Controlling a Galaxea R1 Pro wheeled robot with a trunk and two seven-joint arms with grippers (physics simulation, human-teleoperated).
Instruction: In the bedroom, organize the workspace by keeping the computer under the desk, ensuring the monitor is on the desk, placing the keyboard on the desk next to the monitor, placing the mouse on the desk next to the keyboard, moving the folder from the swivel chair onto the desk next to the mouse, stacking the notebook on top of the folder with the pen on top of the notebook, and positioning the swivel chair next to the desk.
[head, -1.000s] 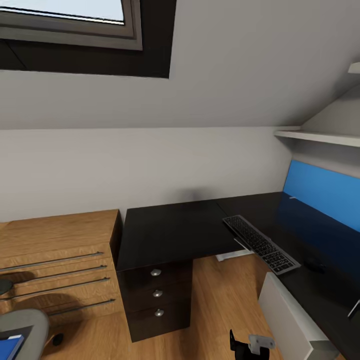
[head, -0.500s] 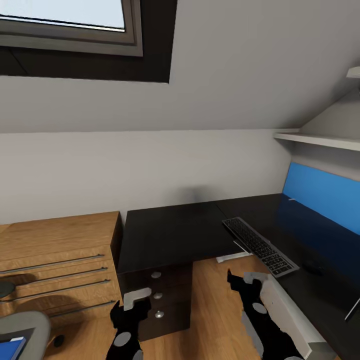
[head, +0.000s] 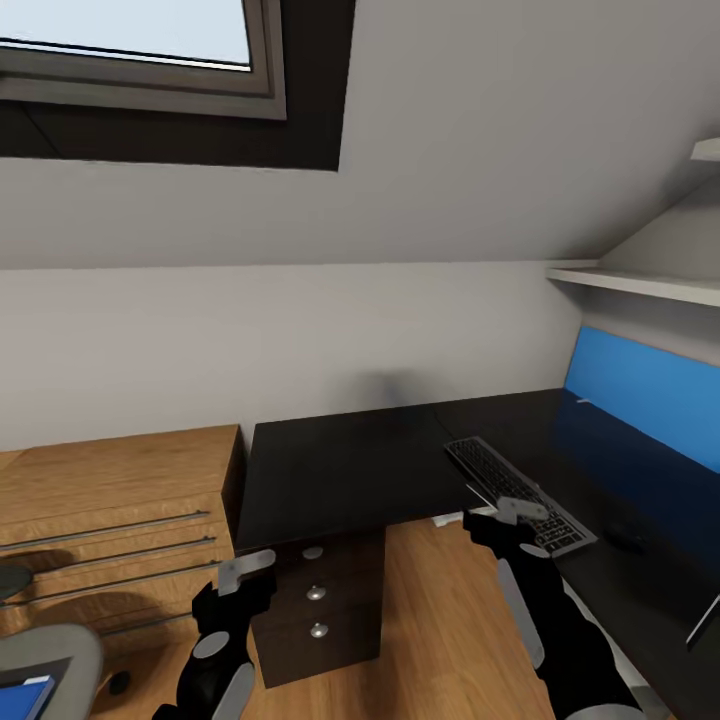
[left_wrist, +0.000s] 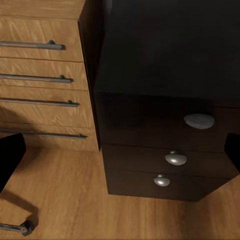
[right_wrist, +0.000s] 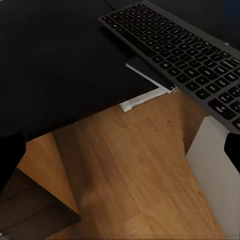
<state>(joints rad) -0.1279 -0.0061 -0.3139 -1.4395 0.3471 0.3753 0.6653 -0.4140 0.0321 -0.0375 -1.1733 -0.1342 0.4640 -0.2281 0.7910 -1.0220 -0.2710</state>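
Two hands are showing in the lower part of the head frame, both raised in front of the bench (head: 340, 470). We're seeing the left hand (head: 245, 572) at lower left, hanging in front of the three-drawer pedestal (head: 315, 600); its wrist frame is looking at the drawer knobs (left_wrist: 198, 120) and the wooden dresser (left_wrist: 42, 75) just beside the pedestal. Black fingertips (left_wrist: 11, 155) are sitting at opposite edges of that frame, so we're reading the left hand as spread wide with nothing between. The right hand (head: 510, 515) is at lower right, over the near edge of the keyboard (head: 518, 492) from the head camera; whether it's touching, we can't tell. Its fingertips (right_wrist: 10, 155) are also sitting at opposite frame edges, wide apart, gripping nothing. The keyboard is lying on the bench at right of centre, overhanging the inner edge above the wood floor (right_wrist: 130, 165). A small dark mouse (head: 628, 540) is sitting on the bench just right of the keyboard. The swivel chair (head: 45, 655) with the blue folder (head: 22, 695) on its seat is showing at the bottom left corner. A blue wall panel (head: 650, 395) is running behind the bench at right.
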